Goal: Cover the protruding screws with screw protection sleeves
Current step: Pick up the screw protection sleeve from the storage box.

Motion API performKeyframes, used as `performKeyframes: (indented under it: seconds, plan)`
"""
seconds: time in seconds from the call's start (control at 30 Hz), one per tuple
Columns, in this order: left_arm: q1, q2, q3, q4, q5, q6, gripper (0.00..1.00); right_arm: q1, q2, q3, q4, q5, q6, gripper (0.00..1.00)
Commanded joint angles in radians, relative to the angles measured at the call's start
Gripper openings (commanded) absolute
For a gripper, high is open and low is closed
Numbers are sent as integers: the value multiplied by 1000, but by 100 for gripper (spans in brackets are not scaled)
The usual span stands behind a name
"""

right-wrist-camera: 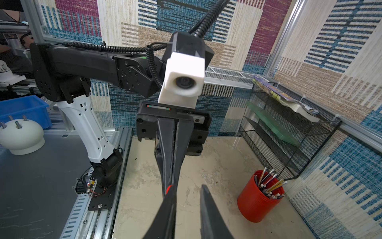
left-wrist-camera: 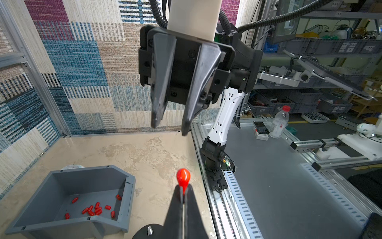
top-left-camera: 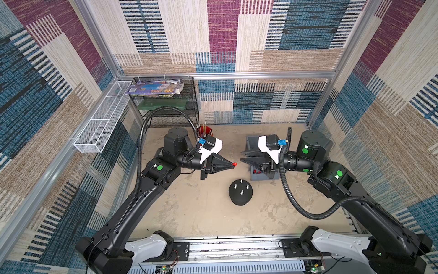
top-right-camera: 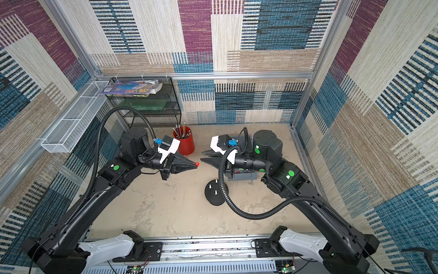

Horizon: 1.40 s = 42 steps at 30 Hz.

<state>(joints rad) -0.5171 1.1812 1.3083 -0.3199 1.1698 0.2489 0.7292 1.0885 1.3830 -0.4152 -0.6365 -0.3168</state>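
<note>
A black dome (top-left-camera: 240, 198) (top-right-camera: 213, 198) stands mid-table with the protruding screws (top-left-camera: 241, 181) (top-right-camera: 216, 181) upright and bare; one screw (left-wrist-camera: 150, 230) shows in the left wrist view. My left gripper (top-left-camera: 232, 166) (top-right-camera: 195, 165) (left-wrist-camera: 183, 189) is shut on one red screw protection sleeve (top-left-camera: 234, 164) (top-right-camera: 197, 164) (left-wrist-camera: 183, 177), which sticks out past its tips above the table. Facing it, just short of the sleeve, my right gripper (top-left-camera: 240, 156) (top-right-camera: 204, 157) (left-wrist-camera: 170, 128) (right-wrist-camera: 187, 188) is only slightly open with nothing between its fingers. More sleeves (left-wrist-camera: 93, 209) lie in the grey bin (left-wrist-camera: 62, 180).
The grey bin (top-left-camera: 260, 178) sits under my right wrist, behind the dome. A red cup of pencils (top-right-camera: 184, 142) (right-wrist-camera: 259, 198) stands at the back, near a black mesh shelf (top-left-camera: 166, 104). A white wire basket (top-left-camera: 102, 121) hangs on the left wall.
</note>
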Motion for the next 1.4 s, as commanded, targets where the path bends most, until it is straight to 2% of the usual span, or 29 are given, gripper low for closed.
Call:
performKeyframes:
  seconds: [0.0, 0.13, 0.5, 0.73, 0.83, 1.17, 1.37]
  plan:
    - [3, 3, 8, 3, 39, -21, 0, 4, 4, -3, -5, -26, -22, 22]
    - [5, 2, 7, 3, 35, -21, 0, 14, 24, -6, -20, -22, -32, 25]
    - [5, 8, -6, 5, 6, -16, 0, 36, 37, -7, -12, -40, -47, 22]
    - [6, 6, -10, 7, -3, -16, 0, 38, 37, -2, -22, -40, -42, 25]
    - [6, 6, -9, 8, -4, -18, 0, 38, 38, -2, -23, -31, -39, 20]
    - [6, 8, -8, 12, -2, -22, 0, 41, 63, 13, -59, -22, -41, 23]
    - [6, 3, -11, 10, -3, -20, 0, 44, 72, 17, -59, -23, -42, 20]
